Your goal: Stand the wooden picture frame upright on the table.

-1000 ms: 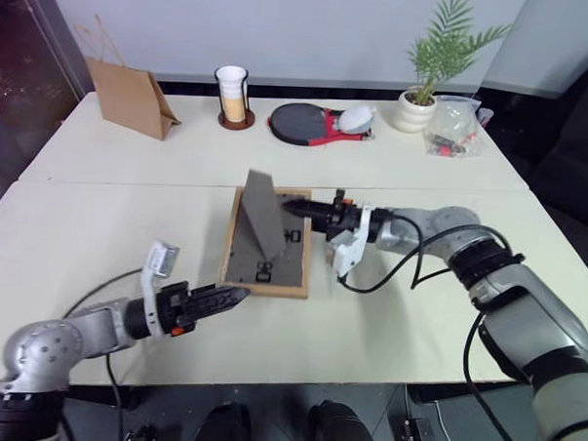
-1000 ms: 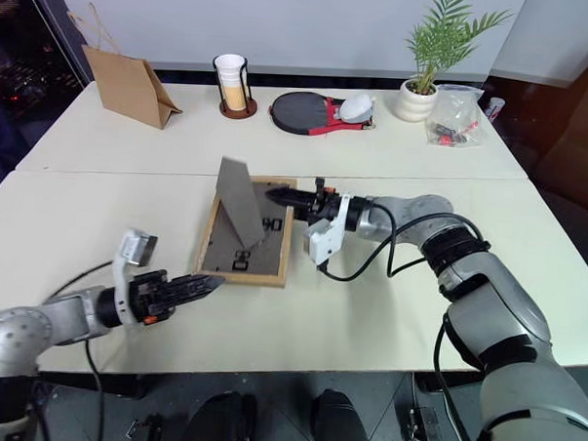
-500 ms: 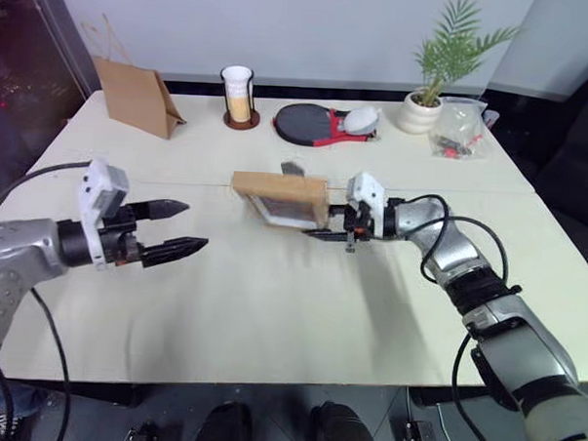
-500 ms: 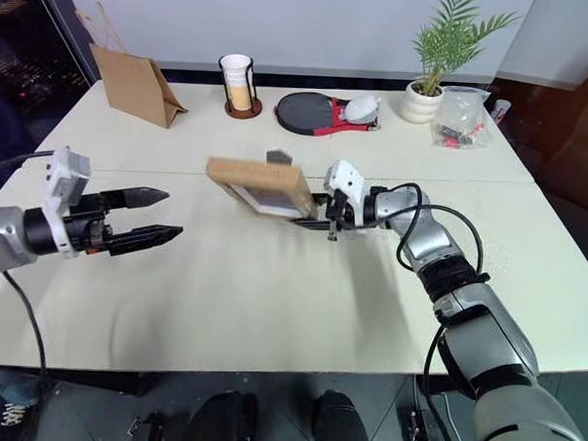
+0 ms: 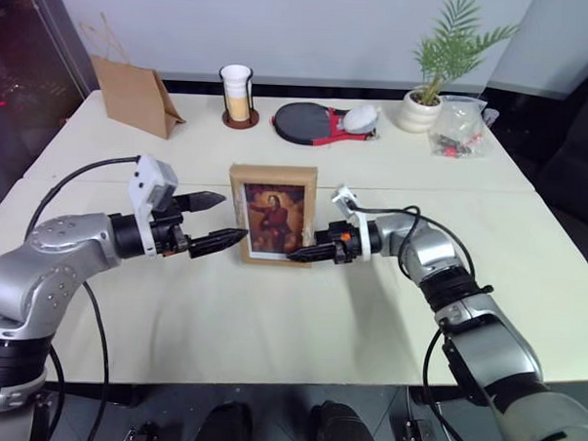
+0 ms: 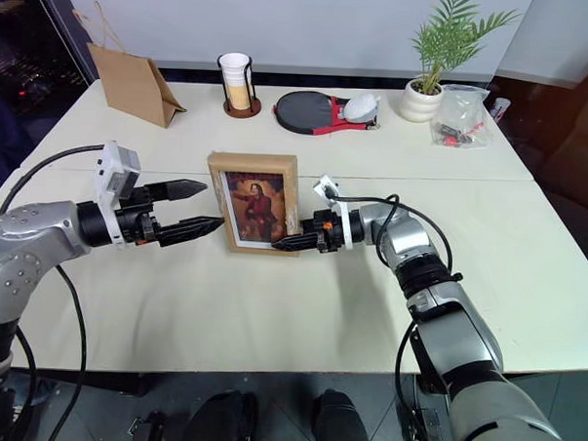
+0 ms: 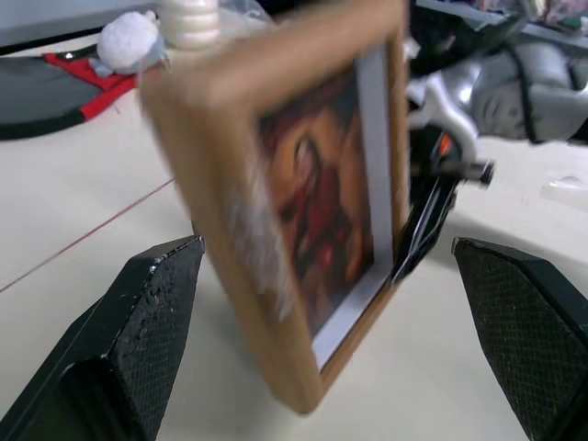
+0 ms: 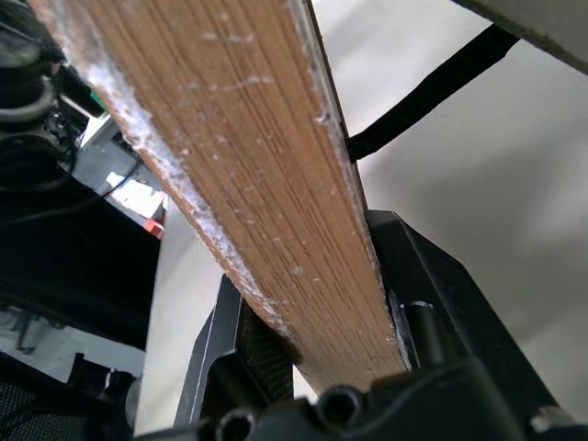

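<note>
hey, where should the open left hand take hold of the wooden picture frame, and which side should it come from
Probably the free left side rail of the wooden picture frame, approached level from the robot's left. The frame stands upright with its portrait facing the robot; the right hand already pinches its lower right edge, while the left hand waits open beside that rail.

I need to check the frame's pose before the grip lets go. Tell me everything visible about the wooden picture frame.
The wooden picture frame is a small light-wood rectangle holding a portrait of a red-clad figure. It stands upright in portrait orientation near the middle of the table, picture facing the robot. The right gripper clamps its lower right edge; the open left gripper is beside its left edge, apart from it.
</note>
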You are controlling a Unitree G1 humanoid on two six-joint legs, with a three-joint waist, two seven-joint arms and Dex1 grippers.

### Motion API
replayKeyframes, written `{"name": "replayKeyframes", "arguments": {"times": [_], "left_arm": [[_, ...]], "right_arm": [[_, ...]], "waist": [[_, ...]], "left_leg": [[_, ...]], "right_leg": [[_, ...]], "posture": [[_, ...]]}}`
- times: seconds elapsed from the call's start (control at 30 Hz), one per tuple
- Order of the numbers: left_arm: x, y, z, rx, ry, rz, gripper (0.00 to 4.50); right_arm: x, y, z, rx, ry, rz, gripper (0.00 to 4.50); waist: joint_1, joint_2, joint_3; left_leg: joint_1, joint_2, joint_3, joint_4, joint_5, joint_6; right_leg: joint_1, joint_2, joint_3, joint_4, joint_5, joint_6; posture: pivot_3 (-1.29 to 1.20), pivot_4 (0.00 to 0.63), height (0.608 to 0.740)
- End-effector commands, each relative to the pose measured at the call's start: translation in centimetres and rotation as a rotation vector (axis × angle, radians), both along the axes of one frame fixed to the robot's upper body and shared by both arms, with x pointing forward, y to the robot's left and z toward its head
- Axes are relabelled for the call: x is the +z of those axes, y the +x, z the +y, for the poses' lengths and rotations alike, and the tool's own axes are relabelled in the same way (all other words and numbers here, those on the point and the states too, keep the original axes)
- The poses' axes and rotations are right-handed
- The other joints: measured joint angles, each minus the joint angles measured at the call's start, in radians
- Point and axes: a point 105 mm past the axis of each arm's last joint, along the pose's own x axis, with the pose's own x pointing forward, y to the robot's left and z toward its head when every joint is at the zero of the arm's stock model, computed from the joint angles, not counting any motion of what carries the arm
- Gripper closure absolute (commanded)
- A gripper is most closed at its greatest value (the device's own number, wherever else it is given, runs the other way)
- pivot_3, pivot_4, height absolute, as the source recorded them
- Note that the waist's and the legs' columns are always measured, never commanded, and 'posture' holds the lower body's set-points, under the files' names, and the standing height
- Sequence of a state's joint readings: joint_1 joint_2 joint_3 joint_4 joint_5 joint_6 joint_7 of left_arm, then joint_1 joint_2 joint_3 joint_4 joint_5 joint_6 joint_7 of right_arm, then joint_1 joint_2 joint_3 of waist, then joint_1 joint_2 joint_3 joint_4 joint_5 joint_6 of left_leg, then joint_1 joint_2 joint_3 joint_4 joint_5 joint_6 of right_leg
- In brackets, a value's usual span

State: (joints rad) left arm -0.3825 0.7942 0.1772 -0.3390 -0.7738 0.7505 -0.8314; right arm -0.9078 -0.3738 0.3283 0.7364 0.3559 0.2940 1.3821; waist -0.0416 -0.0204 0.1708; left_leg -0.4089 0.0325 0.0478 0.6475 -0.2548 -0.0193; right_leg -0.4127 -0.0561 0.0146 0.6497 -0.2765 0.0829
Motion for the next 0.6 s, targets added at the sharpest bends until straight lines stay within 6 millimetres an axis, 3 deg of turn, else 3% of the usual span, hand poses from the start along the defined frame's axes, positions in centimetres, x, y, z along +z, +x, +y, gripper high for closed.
{"name": "replayKeyframes", "arguments": {"times": [0.03, 0.17, 0.4, 0.6], "left_arm": [[1.0, -0.7, 0.1, -0.017, 0.008, -0.041, 0.04], [0.6, -1.2, 0.7, -0.017, 0.021, -0.030, 0.04], [0.0, -1.7, 0.9, -0.041, 0.032, -0.020, 0.00], [-0.3, -1.9, 0.9, -0.056, 0.030, -0.015, 0.00]], "right_arm": [[0.6, 0.4, 0.1, 0.020, 0.012, -0.032, 3.43], [-0.8, 0.2, -0.1, 0.031, -0.005, 0.008, 3.43], [-1.6, 0.1, -2.0, 0.003, -0.056, -0.040, 0.13], [-0.3, -1.2, -8.1, -0.098, -0.184, -0.213, 0.05]], "waist": [[0.000, 0.000, 0.000], [-0.002, 0.000, 0.000], [0.001, 0.000, 0.000], [0.023, 0.000, 0.000]], "left_leg": [[0.000, 0.000, 0.000, 0.000, 0.000, 0.000], [0.000, 0.000, 0.000, 0.000, 0.000, 0.000], [0.000, 0.000, 0.000, 0.001, 0.000, 0.000], [0.000, 0.000, 0.001, 0.001, 0.000, 0.001]], "right_leg": [[0.000, 0.000, 0.000, 0.000, 0.000, 0.000], [0.000, 0.001, 0.000, 0.000, 0.000, 0.000], [0.000, 0.001, 0.000, 0.000, 0.000, 0.000], [0.000, 0.000, 0.000, -0.001, 0.000, 0.000]], "posture": [[0.00, 0.150, 0.740], [0.00, 0.150, 0.740], [0.00, 0.150, 0.740], [0.00, 0.150, 0.740]]}}
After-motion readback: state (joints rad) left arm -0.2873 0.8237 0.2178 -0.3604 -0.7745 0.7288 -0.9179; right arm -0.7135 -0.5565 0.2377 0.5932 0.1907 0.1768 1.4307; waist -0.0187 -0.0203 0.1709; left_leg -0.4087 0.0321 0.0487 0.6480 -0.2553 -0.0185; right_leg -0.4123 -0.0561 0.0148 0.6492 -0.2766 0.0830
